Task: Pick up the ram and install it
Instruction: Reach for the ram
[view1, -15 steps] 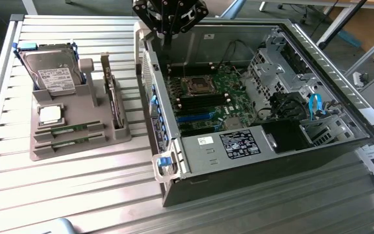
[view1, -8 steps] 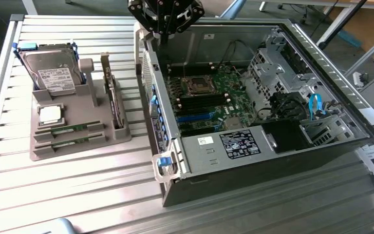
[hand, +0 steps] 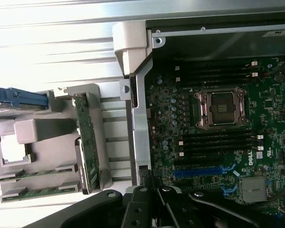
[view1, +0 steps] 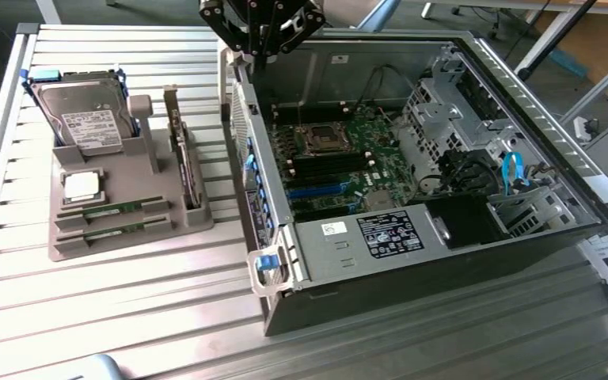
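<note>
A robot arm's black end effector, its fingers drawn together and clamped on nothing that can be seen, hangs over the far edge of an open computer case lying on its side on a slatted metal table. The ram, a narrow green stick, sits on edge in a slot of a grey holder on the table to the exterior view's left of the case, well apart from the end effector; a second stick stands in the slot just beside it. The same holder carries a hard drive propped upright at its far end, a square silver processor chip between the drive and the sticks, and a dark expansion card standing on edge along the side nearest the case. Inside the case, the green motherboard lies exposed, with the processor socket flanked by rows of black memory slots and a blue slot beyond them. From the wrist view, the end effector hovers above the case wall, with the ram and the second stick in the holder off to one side and the socket to the other.
</note>
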Action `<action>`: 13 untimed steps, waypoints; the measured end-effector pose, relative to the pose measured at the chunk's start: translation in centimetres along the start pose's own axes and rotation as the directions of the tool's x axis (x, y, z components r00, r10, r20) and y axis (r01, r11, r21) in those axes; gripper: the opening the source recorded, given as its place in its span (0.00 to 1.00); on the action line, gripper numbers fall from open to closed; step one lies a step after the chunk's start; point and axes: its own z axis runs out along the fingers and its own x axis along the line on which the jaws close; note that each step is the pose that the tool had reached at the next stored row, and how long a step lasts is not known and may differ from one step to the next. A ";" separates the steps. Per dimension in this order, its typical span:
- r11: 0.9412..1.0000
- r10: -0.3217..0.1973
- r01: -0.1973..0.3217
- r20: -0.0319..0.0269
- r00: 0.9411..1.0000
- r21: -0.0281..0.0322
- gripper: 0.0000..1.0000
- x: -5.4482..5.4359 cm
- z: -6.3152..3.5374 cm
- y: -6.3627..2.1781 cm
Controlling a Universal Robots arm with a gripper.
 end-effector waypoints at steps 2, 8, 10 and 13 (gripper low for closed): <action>1.000 0.000 0.000 0.000 1.000 0.000 0.11 0.2 0.00 -0.01; 1.000 0.000 0.000 0.000 1.000 0.000 0.11 0.7 -0.02 -0.05; 1.000 0.000 0.000 0.000 1.000 0.000 0.11 0.9 -0.02 -0.07; 1.000 0.000 0.000 0.000 1.000 0.000 0.11 1.2 -0.03 -0.09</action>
